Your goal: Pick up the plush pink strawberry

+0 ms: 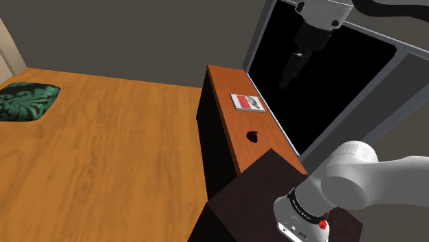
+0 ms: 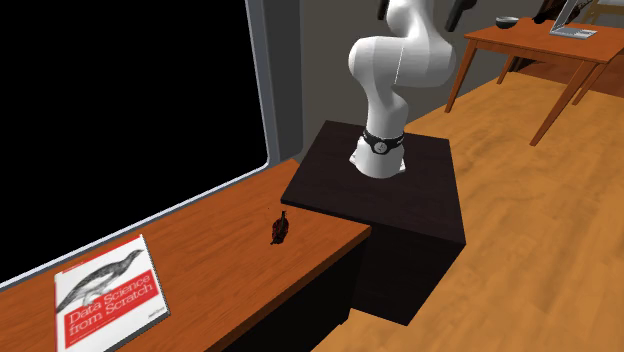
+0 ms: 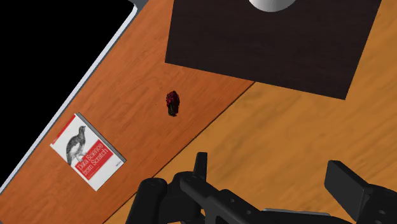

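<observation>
One small dark-red strawberry [image 3: 172, 104] is seen lying on the narrow wooden surface [image 3: 137, 76], between the red-and-white book [image 3: 88, 151] and the dark stand [image 3: 267, 44], touching neither. The hand [image 3: 269, 164] is held high above, fingers spread wide, nothing grasped.

The arm [image 2: 400, 62] is white (gripper [image 3: 268, 164] all black)

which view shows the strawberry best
Wrist view: looking down on the strawberry, its dark red colour shows against the wooden top. Second exterior view shows it side-on, darker; shoulder view gives a dark blob.
</observation>
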Available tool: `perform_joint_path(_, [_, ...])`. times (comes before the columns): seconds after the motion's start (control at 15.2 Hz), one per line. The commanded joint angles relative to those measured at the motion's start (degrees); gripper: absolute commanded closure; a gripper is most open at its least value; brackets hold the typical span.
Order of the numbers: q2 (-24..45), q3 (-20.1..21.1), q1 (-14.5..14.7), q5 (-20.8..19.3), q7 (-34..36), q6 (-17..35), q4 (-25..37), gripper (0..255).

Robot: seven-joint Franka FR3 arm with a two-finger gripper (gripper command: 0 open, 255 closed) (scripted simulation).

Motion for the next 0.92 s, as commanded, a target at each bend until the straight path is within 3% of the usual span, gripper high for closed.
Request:
perform_joint_path(0.0, [0.0, 0.0, 0.0, 0.0, 0.0, 0.0, 0.0, 0])
perform_joint_path(0.86, [3.7, -12.5, -4.2, -4.5, -7.7, 22.1, -18.5, 0])
